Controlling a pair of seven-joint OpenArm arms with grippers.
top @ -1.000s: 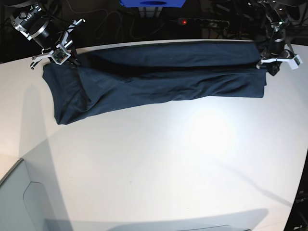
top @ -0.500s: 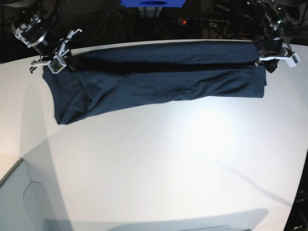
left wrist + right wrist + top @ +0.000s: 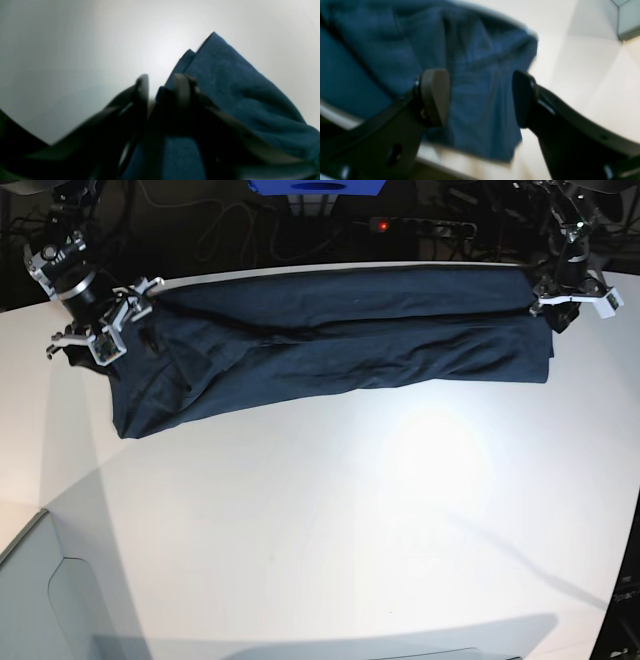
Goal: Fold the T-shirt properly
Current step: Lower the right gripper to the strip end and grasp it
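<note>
Lengthwise, the T-shirt (image 3: pixel 330 345) lies folded into a long band across the far side of the white table (image 3: pixel 330 530). At its one end the right gripper (image 3: pixel 480 97) stands with jaws wide apart, nothing between them. At the other end the left gripper (image 3: pixel 160 87) has a narrow gap, cloth against one finger; whether it grips cannot be told.
</note>
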